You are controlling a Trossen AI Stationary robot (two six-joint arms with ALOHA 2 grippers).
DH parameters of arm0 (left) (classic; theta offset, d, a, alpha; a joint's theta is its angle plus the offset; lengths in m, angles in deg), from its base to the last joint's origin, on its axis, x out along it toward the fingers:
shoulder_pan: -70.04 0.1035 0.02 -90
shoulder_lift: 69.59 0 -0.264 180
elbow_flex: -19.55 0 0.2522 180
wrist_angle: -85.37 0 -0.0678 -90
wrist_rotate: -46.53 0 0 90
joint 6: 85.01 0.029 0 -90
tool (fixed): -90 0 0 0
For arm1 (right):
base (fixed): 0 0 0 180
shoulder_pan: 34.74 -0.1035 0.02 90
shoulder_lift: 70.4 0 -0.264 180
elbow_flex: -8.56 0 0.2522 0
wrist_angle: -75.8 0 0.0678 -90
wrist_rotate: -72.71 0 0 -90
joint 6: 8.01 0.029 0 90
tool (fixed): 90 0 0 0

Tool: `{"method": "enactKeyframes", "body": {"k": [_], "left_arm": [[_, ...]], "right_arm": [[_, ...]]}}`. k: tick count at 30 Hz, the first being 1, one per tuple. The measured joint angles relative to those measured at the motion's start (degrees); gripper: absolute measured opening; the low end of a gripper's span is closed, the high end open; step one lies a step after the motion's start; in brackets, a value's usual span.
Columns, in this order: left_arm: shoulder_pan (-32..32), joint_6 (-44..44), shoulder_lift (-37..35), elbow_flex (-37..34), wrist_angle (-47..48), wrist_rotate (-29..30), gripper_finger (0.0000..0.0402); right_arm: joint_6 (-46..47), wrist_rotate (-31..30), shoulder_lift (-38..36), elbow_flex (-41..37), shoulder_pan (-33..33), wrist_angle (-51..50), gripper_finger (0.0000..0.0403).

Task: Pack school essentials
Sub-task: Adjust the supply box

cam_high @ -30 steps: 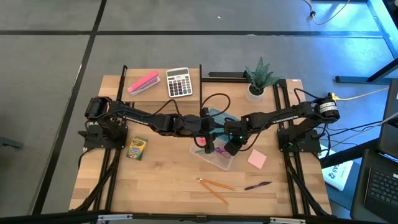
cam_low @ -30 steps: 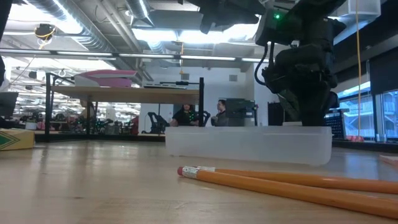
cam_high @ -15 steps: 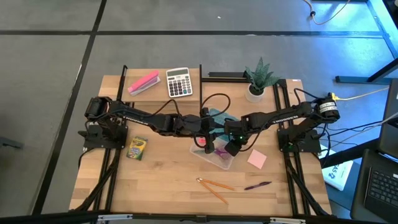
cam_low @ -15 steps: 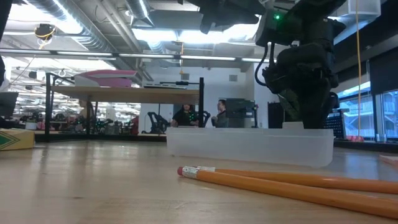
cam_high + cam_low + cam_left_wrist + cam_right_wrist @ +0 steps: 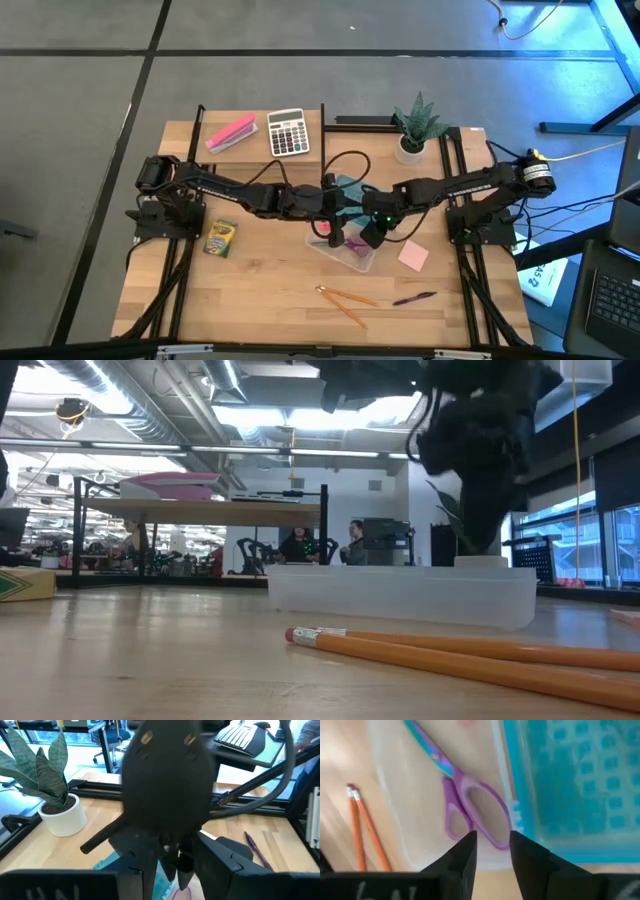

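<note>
A clear plastic box (image 5: 350,250) (image 5: 400,593) stands near the table's middle. The purple-handled scissors (image 5: 451,795) (image 5: 343,240) lie flat on its floor, next to a small red thing (image 5: 322,227). My right gripper (image 5: 491,835) (image 5: 366,232) hovers open above the scissors' handle loops, touching nothing. My left gripper (image 5: 329,206) is open at the box's far left corner, over a teal lid (image 5: 350,188) (image 5: 570,780). Two orange pencils (image 5: 345,300) (image 5: 460,657), the purple pen (image 5: 413,298), the pink notepad (image 5: 413,255) and the crayon box (image 5: 220,238) lie on the table.
A grey calculator (image 5: 288,132) and a long pink block (image 5: 231,132) lie at the far edge, with a potted plant (image 5: 415,128) far right. The right arm's wrist (image 5: 165,775) fills the left wrist view. Bare wood lies near left.
My right gripper has risen out of the clear box, where its fingers reached down a second ago; it now hangs blurred above the rim. The box and the scissors stay where they were.
</note>
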Motion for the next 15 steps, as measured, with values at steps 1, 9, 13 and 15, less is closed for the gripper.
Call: {"method": "enactKeyframes", "body": {"k": [1, 9, 13, 15], "left_arm": [[-0.02, 0.01, -0.2, 0.0, 0.42, 0.01, 0.0115], [-0.97, 3.33, -4.1, 0.02, 3.42, 3.4, 0.0115], [-1.06, 3.89, -6.48, 0.0, 5.77, 5.22, 0.0115], [-1.06, 3.88, -7.3, 0.09, 6.5, 6.13, 0.0115]], "right_arm": [[-0.07, -0.71, -0.2, 0.2, -0.45, 1.04, 0.0117], [-4.71, -0.75, 0.06, -0.45, -1.94, 2.26, 0.0117], [-7.54, 2.55, 0.54, -0.43, -3.83, 6.41, 0.0117], [-7.62, 2.02, 1.02, -0.43, -4.3, 6.55, 0.0117]]}}
